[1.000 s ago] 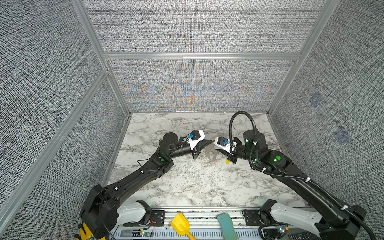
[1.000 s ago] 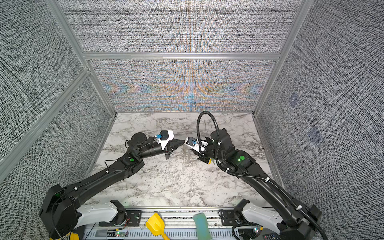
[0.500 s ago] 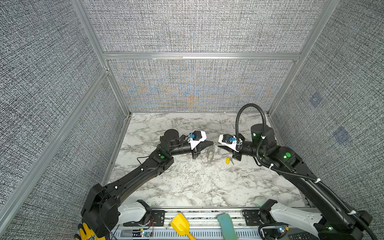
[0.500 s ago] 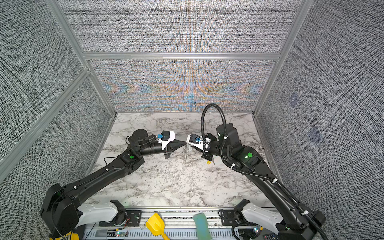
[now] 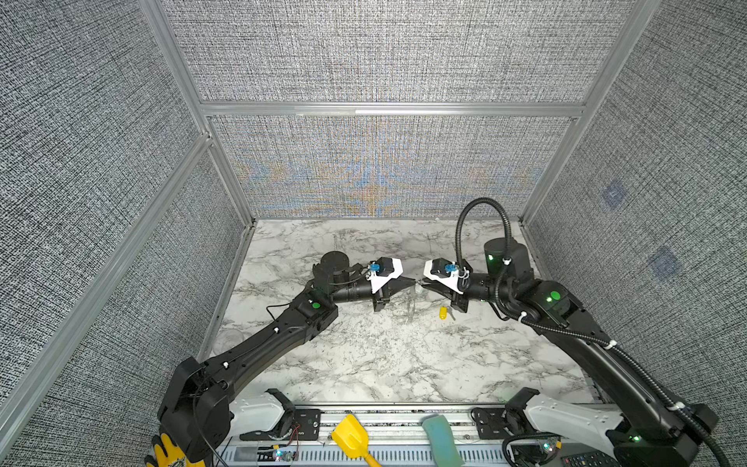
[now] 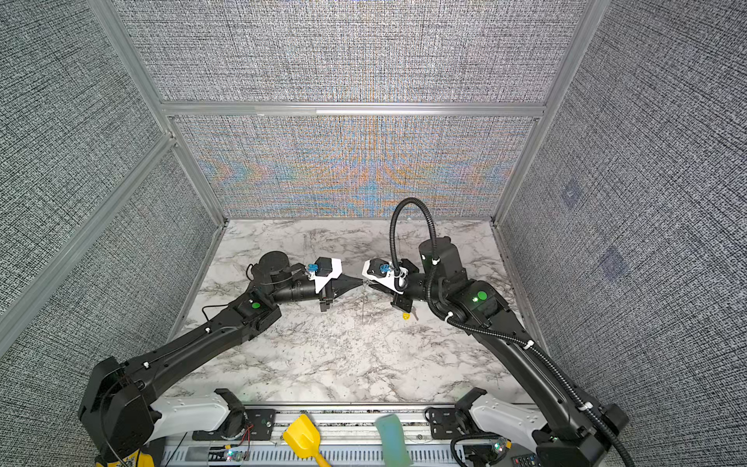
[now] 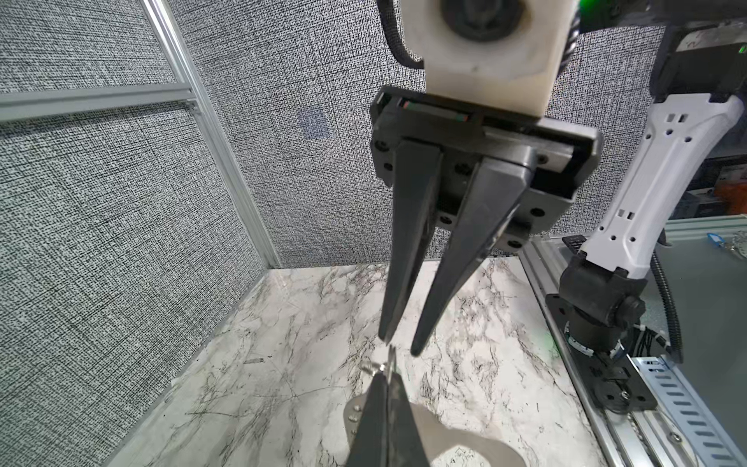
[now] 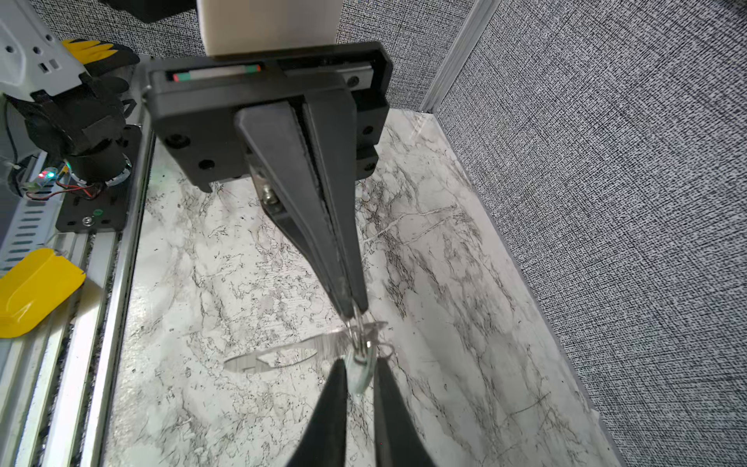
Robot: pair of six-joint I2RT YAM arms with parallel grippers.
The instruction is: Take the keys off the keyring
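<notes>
Slippage risk: left gripper (image 8: 355,309) jaws clamp the keyring (image 7: 444,430) aloft, right gripper (image 7: 399,344) jaws sit narrowly apart around the pale teal tag (image 8: 359,378); a glancing pinch could twist the keyring free.

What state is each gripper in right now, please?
Left gripper: closed, pinching the small wire ring.
Right gripper: slightly open, jaws either side of the pale teal-green tag, not visibly clamped.

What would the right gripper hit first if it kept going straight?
Probably the pale tag, just ahead of the open right gripper; it hangs on the ring the left gripper pinches. Depth is unclear.
</notes>
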